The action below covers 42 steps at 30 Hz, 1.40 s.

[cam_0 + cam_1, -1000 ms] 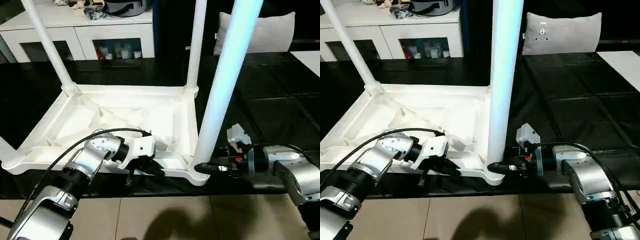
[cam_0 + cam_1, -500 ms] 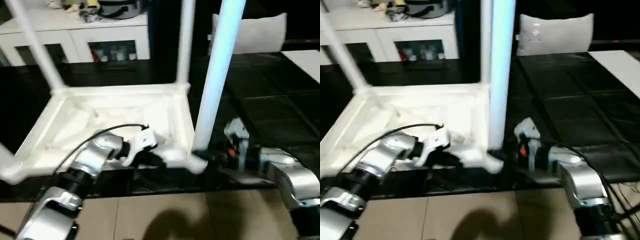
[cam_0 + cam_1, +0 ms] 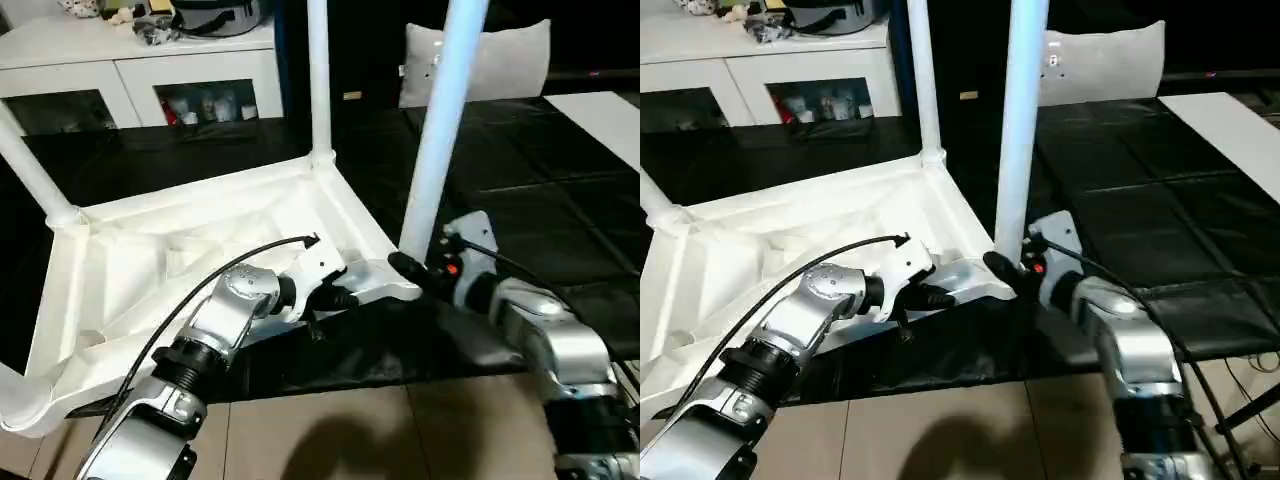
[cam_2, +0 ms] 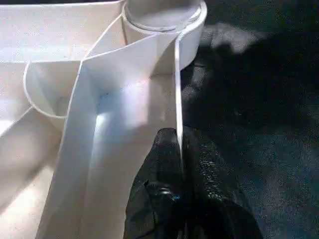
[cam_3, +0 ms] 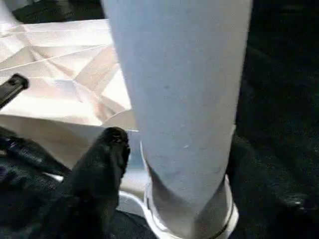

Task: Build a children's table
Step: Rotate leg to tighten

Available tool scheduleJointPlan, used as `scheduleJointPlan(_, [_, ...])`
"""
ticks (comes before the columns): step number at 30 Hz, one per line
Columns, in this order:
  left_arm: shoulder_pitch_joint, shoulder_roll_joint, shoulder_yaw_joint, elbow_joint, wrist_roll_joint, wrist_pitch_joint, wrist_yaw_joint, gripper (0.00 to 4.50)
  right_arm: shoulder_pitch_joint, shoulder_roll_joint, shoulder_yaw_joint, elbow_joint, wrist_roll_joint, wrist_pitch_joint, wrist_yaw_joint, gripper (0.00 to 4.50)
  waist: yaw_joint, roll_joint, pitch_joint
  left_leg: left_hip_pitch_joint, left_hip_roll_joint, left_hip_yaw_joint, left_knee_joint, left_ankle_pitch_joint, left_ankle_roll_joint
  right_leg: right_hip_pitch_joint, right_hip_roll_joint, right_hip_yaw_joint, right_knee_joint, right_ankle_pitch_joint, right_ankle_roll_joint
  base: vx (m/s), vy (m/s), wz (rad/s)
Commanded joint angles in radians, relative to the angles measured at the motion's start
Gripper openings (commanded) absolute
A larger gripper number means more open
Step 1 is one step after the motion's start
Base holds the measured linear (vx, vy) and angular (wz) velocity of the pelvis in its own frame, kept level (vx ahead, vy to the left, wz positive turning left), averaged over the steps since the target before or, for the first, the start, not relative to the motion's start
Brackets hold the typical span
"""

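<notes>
The small all-white plastic children's table (image 3: 200,250) lies upside down, tilted, on the black mat (image 3: 520,200), legs up. Its near rim is pinched by the clenched left gripper (image 4: 178,149). The right gripper (image 3: 408,268) sits at the near-corner leg (image 3: 440,130); grip can't be judged. Rim should be kept pinned and the leg checked for full seating w/o twisting the top.

white cabinet (image 3: 150,60) — tiled floor (image 3: 330,430), grey pillow (image 3: 500,60)

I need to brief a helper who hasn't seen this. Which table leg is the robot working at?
Find the upturned white children's table on the black surface. Its legs stand upward; take the leg at the corner nearest the robot's right claw. It looks thickest and faintly bluish.
</notes>
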Motion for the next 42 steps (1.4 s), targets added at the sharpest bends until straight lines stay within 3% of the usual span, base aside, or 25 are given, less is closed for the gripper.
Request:
scheduleJointPlan(1, [0.003,0.010,-0.035,-0.035,0.002,-0.027,-0.035,0.00,0.004,-0.008,0.049,-0.021,0.011,-0.017,0.054,3.59,0.007,-0.018,-0.064,-0.012,0.013,-0.002,-0.060,-0.089,0.084,0.068,-0.053,0.044,-0.062,-0.246,-0.151,0.000,0.000,0.00])
scheduleJointPlan(2, [0.007,0.022,-0.043,-0.036,0.006,-0.034,-0.047,0.00,0.005,-0.028,0.050,-0.020,0.007,-0.031,0.070,3.59,0.007,-0.019,-0.064,-0.012,0.012,-0.001,-0.060,-0.092,0.085,0.068,-0.052,0.044,-0.061,-0.243,-0.154,0.000,0.000,0.00])
scheduleJointPlan(3, [0.008,0.036,-0.050,-0.031,0.009,-0.047,-0.062,0.00,0.013,-0.063,0.053,-0.027,0.014,-0.052,0.118,3.66,0.008,-0.012,-0.063,-0.011,0.013,-0.001,-0.060,-0.098,0.085,0.068,-0.053,0.045,-0.061,-0.244,-0.158,0.000,0.000,0.00])
scheduleJointPlan(6, [0.007,0.058,-0.060,-0.019,0.012,-0.080,-0.096,0.00,0.025,-0.121,0.060,-0.036,0.028,-0.082,0.202,4.00,0.014,-0.015,-0.061,-0.010,0.013,0.000,-0.060,-0.124,0.090,0.069,-0.053,0.044,-0.067,-0.275,-0.152,0.000,0.000,0.00])
scheduleJointPlan(11, [0.004,0.131,-0.096,-0.012,0.004,-0.187,-0.259,0.00,0.037,-0.227,0.070,-0.021,0.048,-0.150,0.391,4.00,0.031,-0.017,-0.062,-0.006,0.020,0.000,-0.060,-0.132,0.096,0.065,-0.054,0.046,-0.065,-0.285,-0.154,0.000,0.000,0.00])
scheduleJointPlan(16, [-0.001,0.175,-0.120,-0.014,-0.010,-0.223,-0.350,0.00,0.033,-0.267,0.095,-0.003,0.075,-0.194,0.501,4.00,0.043,-0.019,-0.061,-0.005,0.021,0.002,-0.060,-0.134,0.094,0.064,-0.055,0.048,-0.060,-0.281,-0.169,0.000,0.000,0.00])
scheduleJointPlan(23, [-0.012,0.205,-0.147,0.001,-0.007,-0.279,-0.437,0.00,0.033,-0.295,0.136,-0.002,0.108,-0.172,0.614,3.26,0.054,-0.020,-0.062,-0.005,0.024,0.001,-0.059,-0.129,0.097,0.064,-0.057,0.049,-0.056,-0.270,-0.180,0.000,0.000,0.00])
scheduleJointPlan(25, [-0.020,0.209,-0.152,0.014,-0.002,-0.294,-0.452,0.00,0.033,-0.295,0.154,0.002,0.111,-0.170,0.639,3.10,0.055,-0.024,-0.062,-0.005,0.023,0.002,-0.059,-0.131,0.096,0.064,-0.056,0.049,-0.058,-0.286,-0.173,0.000,0.000,0.00])
scheduleJointPlan(31, [-0.033,0.207,-0.149,0.042,-0.006,-0.306,-0.459,0.00,0.030,-0.297,0.174,0.012,0.124,-0.164,0.681,2.58,0.058,-0.023,-0.062,-0.005,0.023,0.001,-0.060,-0.134,0.086,0.063,-0.057,0.048,-0.060,-0.315,-0.161,0.000,0.000,0.00])
scheduleJointPlan(41, [-0.031,0.190,-0.124,0.053,-0.034,-0.260,-0.447,0.00,0.047,-0.276,0.167,-0.018,0.176,-0.107,0.680,2.03,0.062,-0.022,-0.063,-0.005,0.023,0.001,-0.058,-0.121,0.086,0.065,-0.057,0.048,-0.057,-0.294,-0.167,0.000,0.000,0.00])
scheduleJointPlan(42, [-0.030,0.184,-0.118,0.052,-0.038,-0.250,-0.435,0.00,0.052,-0.266,0.160,-0.029,0.183,-0.091,0.660,2.01,0.063,-0.018,-0.063,-0.004,0.023,0.001,-0.058,-0.122,0.085,0.064,-0.057,0.048,-0.059,-0.299,-0.166,0.000,0.000,0.00])
